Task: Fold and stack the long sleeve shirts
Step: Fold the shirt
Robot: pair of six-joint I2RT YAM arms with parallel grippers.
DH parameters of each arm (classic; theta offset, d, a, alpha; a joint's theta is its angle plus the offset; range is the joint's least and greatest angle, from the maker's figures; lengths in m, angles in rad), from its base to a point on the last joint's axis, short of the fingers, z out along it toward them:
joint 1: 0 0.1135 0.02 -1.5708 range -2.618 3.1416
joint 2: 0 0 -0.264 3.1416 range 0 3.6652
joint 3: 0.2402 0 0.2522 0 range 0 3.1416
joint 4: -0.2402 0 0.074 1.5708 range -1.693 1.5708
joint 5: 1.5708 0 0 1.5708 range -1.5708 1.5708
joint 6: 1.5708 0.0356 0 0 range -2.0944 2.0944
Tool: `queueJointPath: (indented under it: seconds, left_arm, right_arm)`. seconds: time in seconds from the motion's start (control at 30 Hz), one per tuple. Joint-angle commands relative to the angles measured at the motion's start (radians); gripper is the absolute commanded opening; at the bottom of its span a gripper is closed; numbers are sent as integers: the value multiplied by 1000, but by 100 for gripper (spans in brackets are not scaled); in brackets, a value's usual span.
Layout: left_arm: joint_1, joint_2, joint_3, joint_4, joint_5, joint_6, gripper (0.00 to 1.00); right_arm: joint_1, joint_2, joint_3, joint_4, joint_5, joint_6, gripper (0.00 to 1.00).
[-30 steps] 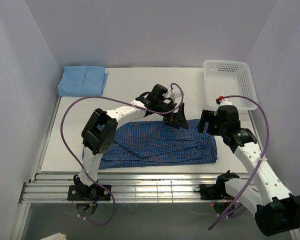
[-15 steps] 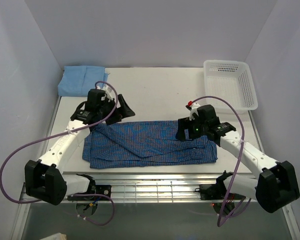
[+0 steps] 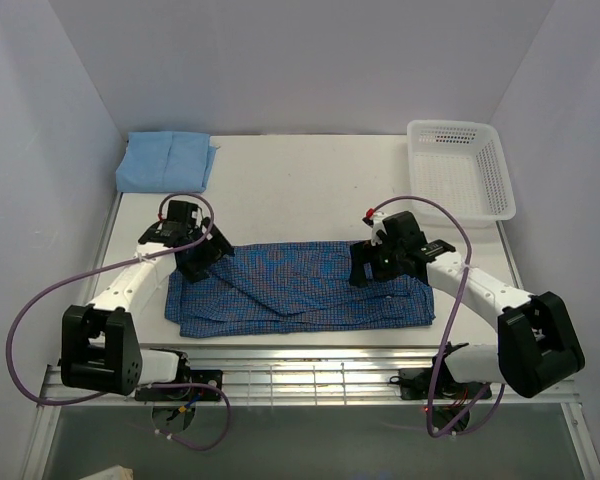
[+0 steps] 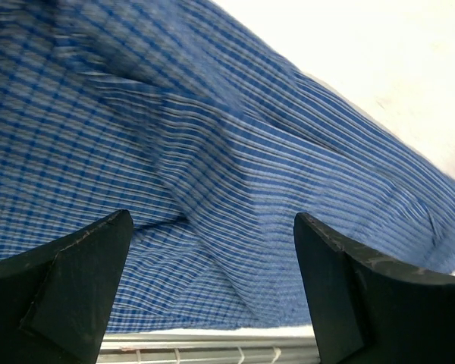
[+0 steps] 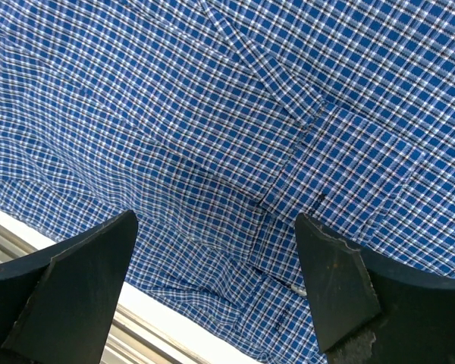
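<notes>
The dark blue checked cloth shirt (image 3: 300, 288) lies spread along the near side of the white surface (image 3: 300, 185). Your left tool (image 4: 212, 224), fingers apart, sits over its left end; your right tool (image 5: 216, 220), likewise parted, sits over its right half.

Dark blue checked shirt (image 3: 300, 290), partly folded into a long rumpled band across the near middle of the table (image 3: 300, 190); plain light blue shirt (image 3: 165, 160), folded flat at its far left corner.

The white table (image 3: 300, 190) carries the checked shirt (image 3: 300, 290), the light blue shirt (image 3: 166, 162) and a basket (image 3: 450, 124).
</notes>
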Motion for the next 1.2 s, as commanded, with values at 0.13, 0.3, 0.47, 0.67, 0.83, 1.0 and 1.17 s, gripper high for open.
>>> queueJointPath:
  seconds: [0.13, 0.3, 0.47, 0.67, 0.83, 1.0, 1.17]
  left_arm:
    - [67, 51, -54, 36, -98, -14, 85]
    - [90, 91, -68, 135, -78, 0, 73]
    - [101, 152, -62, 185, -75, 19, 69]
    - [107, 174, -56, 202, -35, 28, 47]
    - [111, 175, -47, 208, -39, 46, 28]
    - [116, 189, -22, 192, -19, 63, 0]
    - [116, 134, 16, 96, -22, 74, 0]
  right_arm:
    - [4, 30, 21, 30, 11, -12, 90]
    - [4, 50, 27, 30, 18, -14, 90]
    - [4, 59, 38, 25, 24, -14, 90]
    - [4, 68, 44, 20, 36, -14, 90]
    - [5, 73, 44, 20, 41, -9, 90]
    - [4, 74, 44, 16, 54, -6, 90]
    - [4, 76, 44, 7, 76, 1, 90]
